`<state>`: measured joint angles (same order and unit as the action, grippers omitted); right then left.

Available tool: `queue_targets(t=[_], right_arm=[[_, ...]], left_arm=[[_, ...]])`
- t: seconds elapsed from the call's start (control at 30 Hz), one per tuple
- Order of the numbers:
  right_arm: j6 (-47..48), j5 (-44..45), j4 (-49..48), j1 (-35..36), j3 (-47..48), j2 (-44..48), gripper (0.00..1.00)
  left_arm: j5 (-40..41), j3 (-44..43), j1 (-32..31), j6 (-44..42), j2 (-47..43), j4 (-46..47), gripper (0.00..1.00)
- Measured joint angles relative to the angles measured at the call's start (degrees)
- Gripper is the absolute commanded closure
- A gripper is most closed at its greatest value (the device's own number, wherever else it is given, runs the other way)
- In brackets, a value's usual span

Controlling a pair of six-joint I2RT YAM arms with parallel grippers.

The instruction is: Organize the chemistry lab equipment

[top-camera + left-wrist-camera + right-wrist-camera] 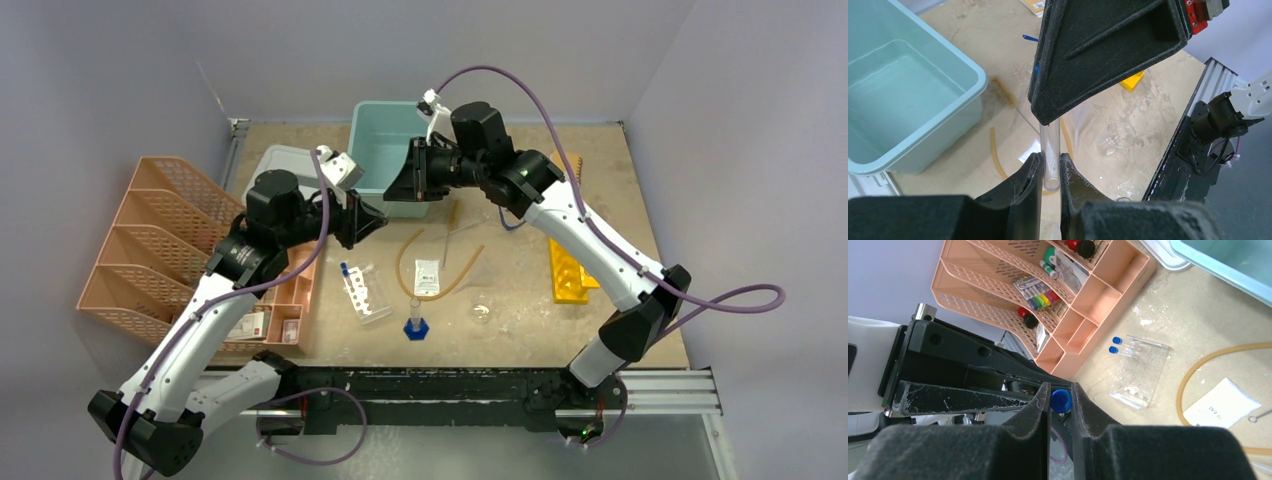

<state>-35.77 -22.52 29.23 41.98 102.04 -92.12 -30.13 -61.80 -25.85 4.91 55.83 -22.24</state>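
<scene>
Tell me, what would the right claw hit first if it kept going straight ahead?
Most likely the left gripper, facing it close ahead; both pinch the same blue-capped clear plastic tube.

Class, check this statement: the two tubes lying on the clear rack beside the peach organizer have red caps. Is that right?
Not quite. The caps are blue, not red. The right wrist view shows the two tubes lying on the clear rack beside the peach organizer, each with a blue cap at its end.
</scene>
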Motion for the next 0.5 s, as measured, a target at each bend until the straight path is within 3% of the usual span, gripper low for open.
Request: queue_targets(t=[0.07,0.1,0.3,0.5], right_arm=[[0.26,0.09,-0.02,0.00,0.00,0.00,0.91],[0.52,0.33,-0.02,0.00,0.00,0.00,0.91],[4.92,7.13,-1.62,0.02,-1.53,1.05,0.92],[10.78,22.49,-5.44,4.15,-6.27,2.16,0.91]], left_arm=[[0.81,0.00,-0.04,0.50,0.00,0.00,0.58],[1.84,-0.04,-0.04,0.83,0.00,-0.15,0.53],[15.96,-1.51,-0.04,6.64,-0.02,-3.76,0.47],[36.02,-3.98,-0.04,13.90,-4.63,-8.55,0.45]])
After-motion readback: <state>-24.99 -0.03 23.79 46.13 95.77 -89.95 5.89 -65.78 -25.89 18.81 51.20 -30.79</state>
